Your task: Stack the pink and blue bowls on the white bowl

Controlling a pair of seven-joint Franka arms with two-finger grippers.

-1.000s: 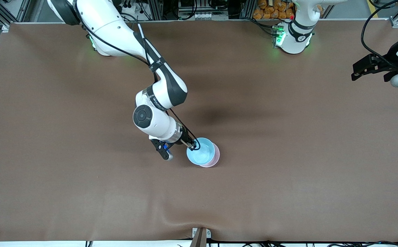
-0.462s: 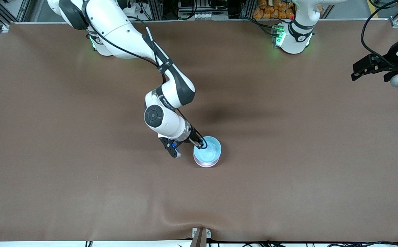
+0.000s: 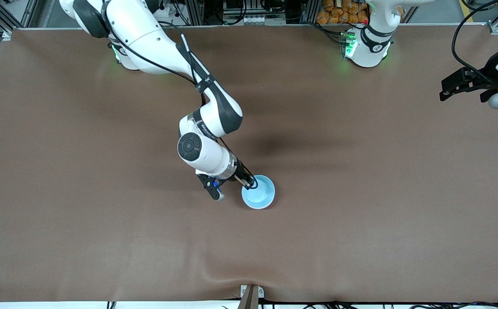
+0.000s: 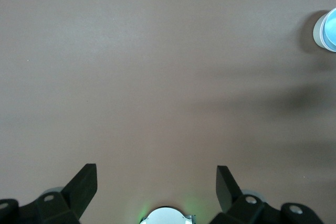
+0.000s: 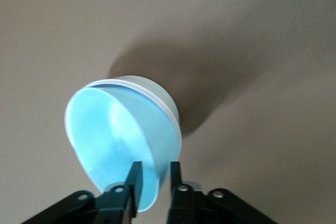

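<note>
The light blue bowl (image 3: 258,193) sits nested on top of a stack near the table's middle and covers it from above. In the right wrist view the blue bowl (image 5: 113,135) leans slightly in a pale white bowl (image 5: 167,103) below it. The pink bowl is hidden in the stack. My right gripper (image 3: 249,185) is opening on the blue bowl's rim, one finger inside and one outside (image 5: 155,169). My left gripper (image 3: 461,92) waits open and empty above the left arm's end of the table (image 4: 156,174). The left wrist view shows the stack (image 4: 326,30) far off.
The brown table mat (image 3: 360,171) has a raised wrinkle (image 3: 214,274) near its edge nearest the front camera. A metal bracket (image 3: 251,294) sits at that edge. The arm bases stand along the farthest edge.
My right gripper has carried the blue bowl sideways over the pink bowl and lowered it. The pink rim that showed beside it is now covered. The left arm has not moved.
</note>
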